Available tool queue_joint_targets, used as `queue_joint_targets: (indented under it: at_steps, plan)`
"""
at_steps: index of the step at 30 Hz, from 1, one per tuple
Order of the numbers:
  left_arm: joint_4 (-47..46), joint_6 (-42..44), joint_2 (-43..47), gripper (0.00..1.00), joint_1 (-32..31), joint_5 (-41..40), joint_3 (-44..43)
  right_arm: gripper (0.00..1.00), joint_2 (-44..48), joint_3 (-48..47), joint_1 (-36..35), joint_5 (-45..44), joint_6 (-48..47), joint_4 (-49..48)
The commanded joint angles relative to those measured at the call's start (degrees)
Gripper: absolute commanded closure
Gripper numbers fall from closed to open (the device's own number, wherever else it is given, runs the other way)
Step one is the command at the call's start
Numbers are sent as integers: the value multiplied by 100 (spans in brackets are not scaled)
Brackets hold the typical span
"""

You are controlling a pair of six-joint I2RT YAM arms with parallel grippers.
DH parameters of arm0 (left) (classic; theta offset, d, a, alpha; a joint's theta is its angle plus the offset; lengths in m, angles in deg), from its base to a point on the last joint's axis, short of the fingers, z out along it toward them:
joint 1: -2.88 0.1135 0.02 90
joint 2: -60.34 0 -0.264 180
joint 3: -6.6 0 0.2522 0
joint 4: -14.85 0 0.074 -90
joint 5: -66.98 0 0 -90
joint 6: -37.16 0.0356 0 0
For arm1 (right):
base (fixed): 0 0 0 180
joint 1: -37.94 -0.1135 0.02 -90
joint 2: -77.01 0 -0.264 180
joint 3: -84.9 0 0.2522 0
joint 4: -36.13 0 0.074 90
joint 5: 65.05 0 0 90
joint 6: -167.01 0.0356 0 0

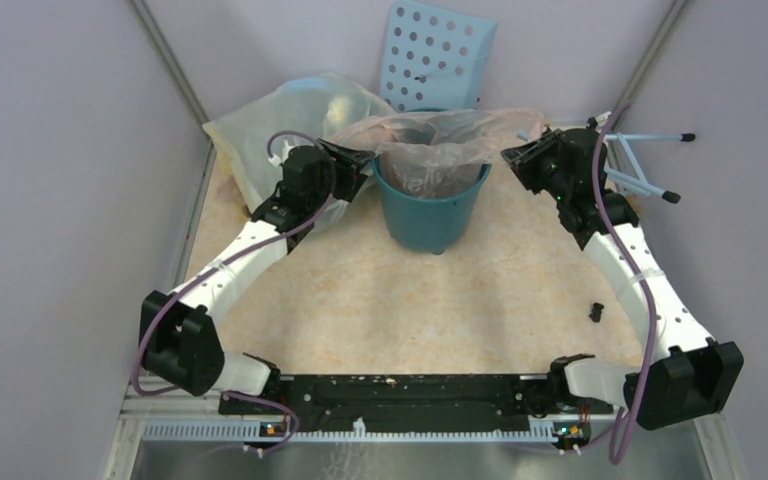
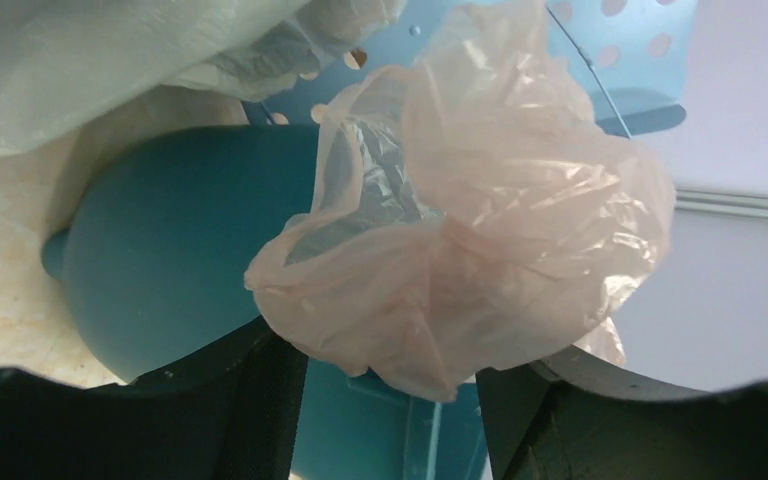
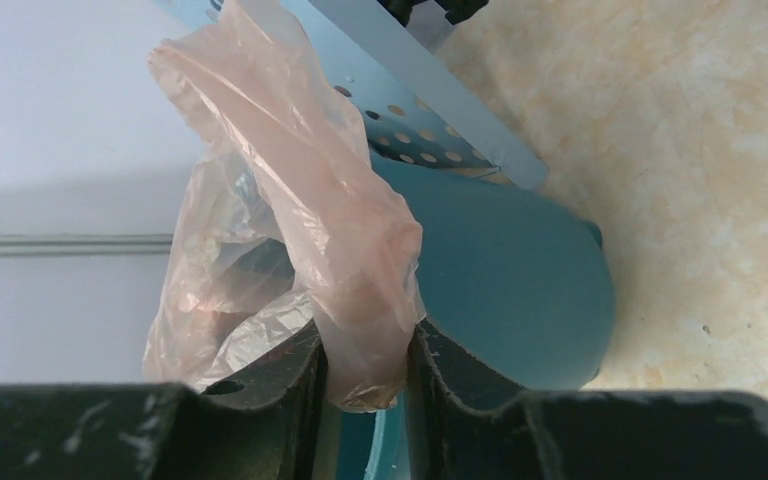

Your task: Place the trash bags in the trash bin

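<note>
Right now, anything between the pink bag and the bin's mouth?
Nothing visible. The left claw is closing on one edge and the right claw pinches another edge of the pink trash bag, which sags into the teal bin. The clear sack and perforated blue panel sit behind it, off the mouth.

Nothing readable is showing: no text, label, brand, number or sign is appearing in any of the three views.

Soft, even brightness; faint shadows; near fingers (image 3: 260,420) dark, slightly blurred.
</note>
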Motion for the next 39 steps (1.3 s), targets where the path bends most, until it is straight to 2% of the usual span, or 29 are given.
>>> queue_joint_targets:
  at_steps: [1,2,4,15,16,19,20,25,28,39]
  plan:
    - [-367,201,-121,38,101,-368,-374,78,-37,-282,-62,-168,-170,-317]
    - [-329,266,-149,39,143,-449,-413,83,-47,-298,-57,-187,-198,-312]
    - [-367,409,-210,41,230,-543,-459,100,-68,-314,-55,-200,-239,-314]
    - [-213,1254,-378,63,377,-541,-936,100,54,-623,-31,26,-630,317]
    - [-211,1256,-367,67,389,-540,-909,100,92,-601,-28,64,-632,362]
    - [-241,1311,-319,95,471,-387,-850,100,226,-487,-7,240,-644,474]
    - [-213,1407,-278,100,494,-346,-867,100,287,-447,2,272,-658,527]
    - [344,2046,91,100,540,-239,-1066,100,520,-455,63,414,-887,921]
    - [584,2297,412,100,544,85,-971,100,575,-517,86,614,-1120,1131]
    - [1759,2480,1608,100,545,1130,-281,100,597,-295,95,1132,-1744,1950]
